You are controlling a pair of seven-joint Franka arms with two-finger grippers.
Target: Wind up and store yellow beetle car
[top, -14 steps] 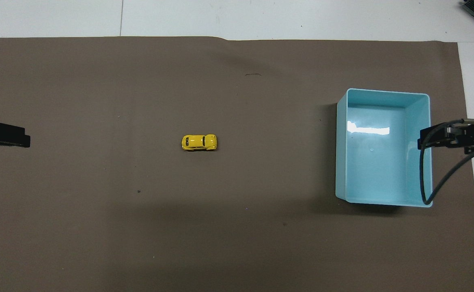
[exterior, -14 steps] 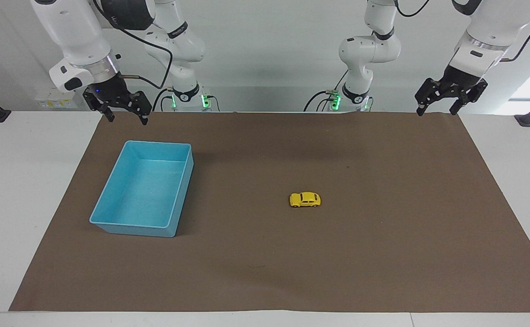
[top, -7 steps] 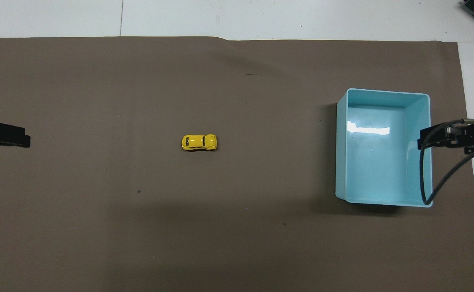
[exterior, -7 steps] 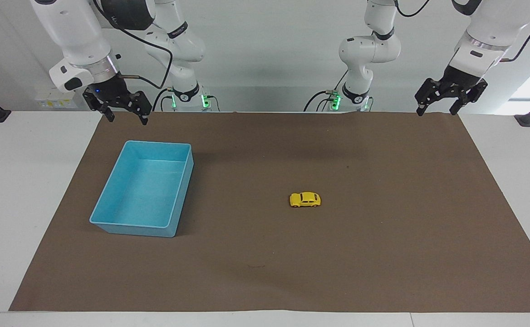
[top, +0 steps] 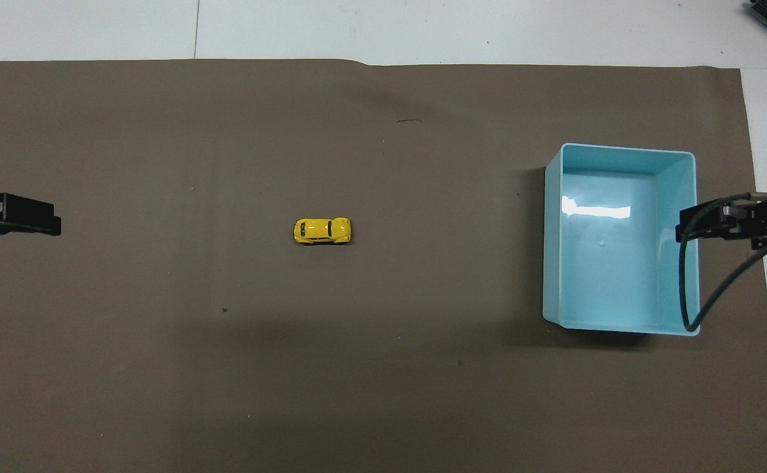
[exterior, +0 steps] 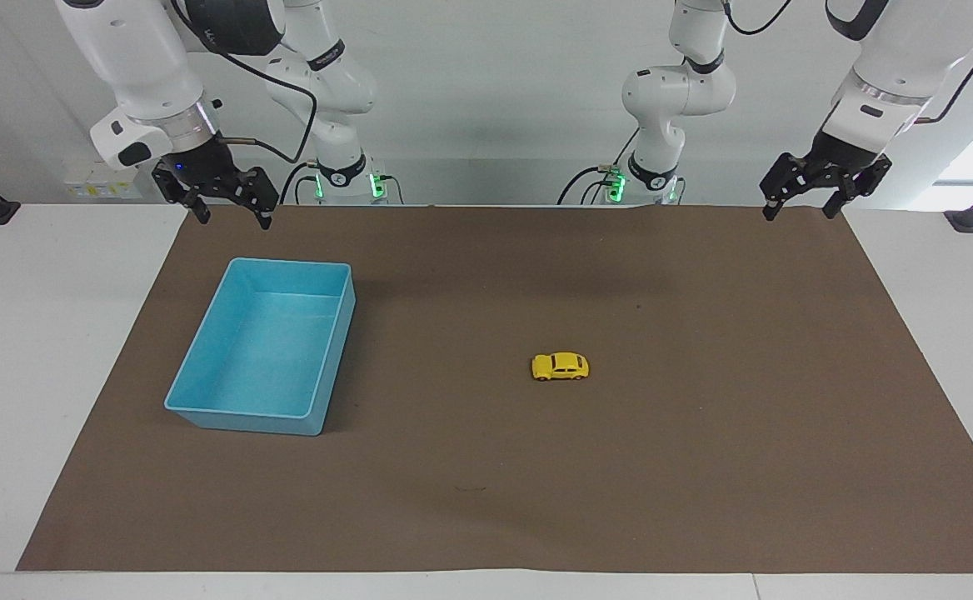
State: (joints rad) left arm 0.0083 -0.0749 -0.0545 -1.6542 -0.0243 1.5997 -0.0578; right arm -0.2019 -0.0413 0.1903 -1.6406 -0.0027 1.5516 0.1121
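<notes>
The yellow beetle car (exterior: 561, 367) stands on its wheels near the middle of the brown mat (exterior: 703, 433); it also shows in the overhead view (top: 322, 231). The empty blue bin (exterior: 203, 392) sits toward the right arm's end of the table, also seen in the overhead view (top: 553, 263). My left gripper (exterior: 797, 209) hangs open and empty over the mat's edge nearest the robots, at the left arm's end. My right gripper (exterior: 234, 217) hangs open and empty above the mat's edge, just above the bin's near wall.
The brown mat (top: 160, 368) covers most of the white table (exterior: 20, 350). A black cable (top: 705, 295) from the right arm hangs over the bin's corner in the overhead view.
My left gripper has shifted slightly inward toward the mat's middle. The right arm, the car and the bin have not moved.
</notes>
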